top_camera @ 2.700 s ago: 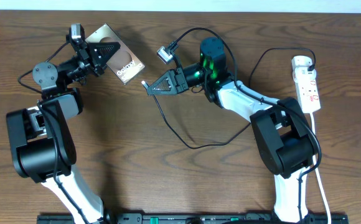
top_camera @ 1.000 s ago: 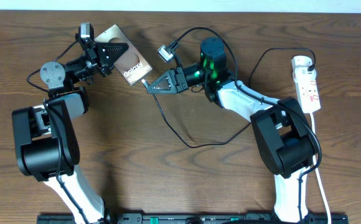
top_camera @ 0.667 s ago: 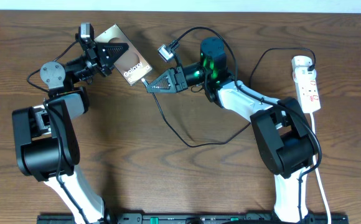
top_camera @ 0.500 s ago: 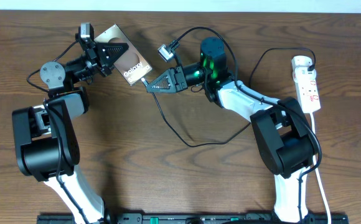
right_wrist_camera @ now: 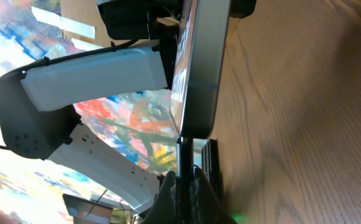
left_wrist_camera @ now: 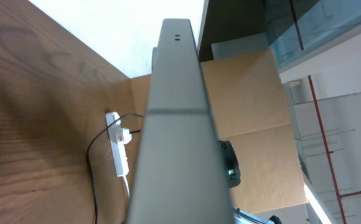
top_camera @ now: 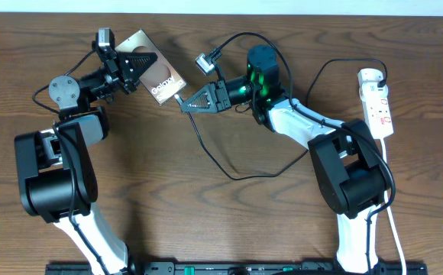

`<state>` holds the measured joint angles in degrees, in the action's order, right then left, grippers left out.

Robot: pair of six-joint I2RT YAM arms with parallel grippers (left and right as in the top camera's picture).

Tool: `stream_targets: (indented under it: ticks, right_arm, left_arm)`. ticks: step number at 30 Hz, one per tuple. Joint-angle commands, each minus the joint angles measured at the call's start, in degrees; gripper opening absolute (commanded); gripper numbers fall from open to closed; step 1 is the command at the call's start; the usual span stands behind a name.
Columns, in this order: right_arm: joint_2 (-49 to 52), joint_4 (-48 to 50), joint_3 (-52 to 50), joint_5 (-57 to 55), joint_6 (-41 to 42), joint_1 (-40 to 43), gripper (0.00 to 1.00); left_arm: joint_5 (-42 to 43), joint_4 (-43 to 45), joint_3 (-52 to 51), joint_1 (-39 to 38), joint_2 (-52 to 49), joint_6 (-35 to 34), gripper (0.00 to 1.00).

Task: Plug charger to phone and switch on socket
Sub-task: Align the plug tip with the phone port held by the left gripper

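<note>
The bronze-brown phone (top_camera: 158,74) with "Galaxy" lettering is held tilted above the table by my left gripper (top_camera: 136,65), which is shut on its far end. In the left wrist view the phone's edge (left_wrist_camera: 177,143) fills the middle. My right gripper (top_camera: 189,104) is shut on the black plug tip of the charger (top_camera: 214,156); the tip touches the phone's lower end. In the right wrist view the cable (right_wrist_camera: 182,168) runs between my fingers (right_wrist_camera: 182,186) up into the phone's bottom edge (right_wrist_camera: 199,74). The white socket strip (top_camera: 378,102) lies at the far right.
The black cable loops over the table's middle and runs right to the strip, where a white adapter (top_camera: 370,76) sits. A small camera is mounted on the right arm's wrist. The strip's white cord (top_camera: 392,206) trails down the right side.
The left gripper moved the phone right toward the plug tip between 2.7 and 1.0 s ago. Since then the plug tip has edged slightly up to the phone's end.
</note>
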<state>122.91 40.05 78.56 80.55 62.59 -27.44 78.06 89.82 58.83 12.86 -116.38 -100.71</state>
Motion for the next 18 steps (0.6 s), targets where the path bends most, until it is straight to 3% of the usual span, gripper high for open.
stream_targets:
  ticks: [1, 18]
  right_arm:
    - [0.1, 0.0, 0.4, -1.5, 0.2, 0.3, 0.01]
    - [0.1, 0.0, 0.4, -1.5, 0.1, 0.3, 0.01]
  left_arm:
    - [0.5, 1.1, 0.7, -0.1, 1.0, -0.3, 0.07]
    - [-0.3, 1.1, 0.7, -1.9, 1.0, 1.2, 0.07]
